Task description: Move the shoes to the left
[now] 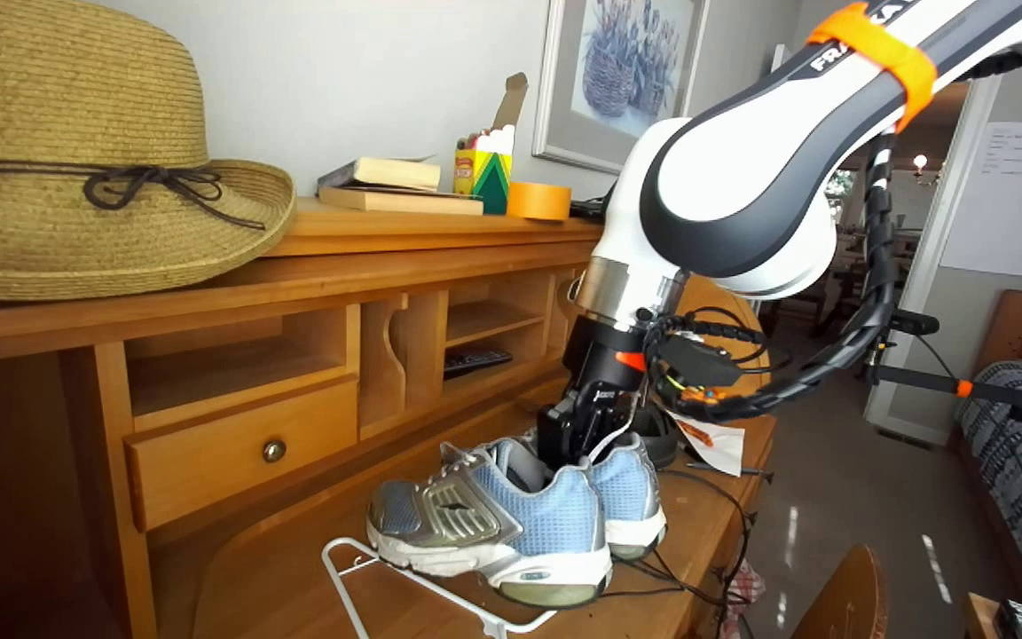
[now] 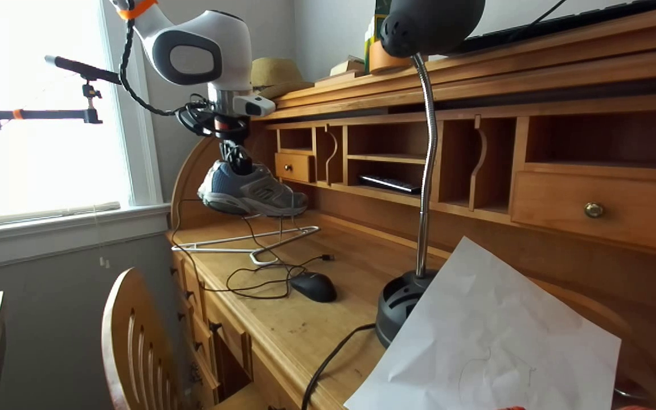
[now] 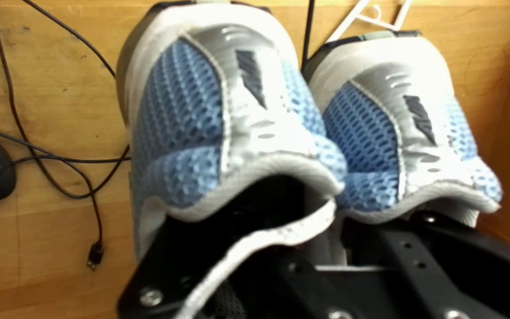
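Note:
The shoes are a pair of grey and light-blue sneakers with white laces. In the wrist view, one shoe (image 3: 246, 110) and its mate (image 3: 396, 128) stand side by side, heels toward the camera. In an exterior view the near shoe (image 1: 511, 524) partly hides the far shoe (image 1: 631, 497). My gripper (image 1: 562, 454) reaches down into both openings, one finger in each shoe, pinching their adjoining walls. The fingertips are hidden inside. In an exterior view the near shoe (image 2: 248, 188) looks raised above the desk. A loose white lace (image 3: 259, 241) crosses the gripper.
A white hanger (image 1: 440, 589) lies on the desk under the shoes. A black mouse (image 2: 314, 286) with cables, a lamp (image 2: 425, 171) and a white paper (image 2: 493, 336) are along the desk. The hutch (image 1: 245, 444) runs behind; a straw hat (image 1: 76, 115) tops it.

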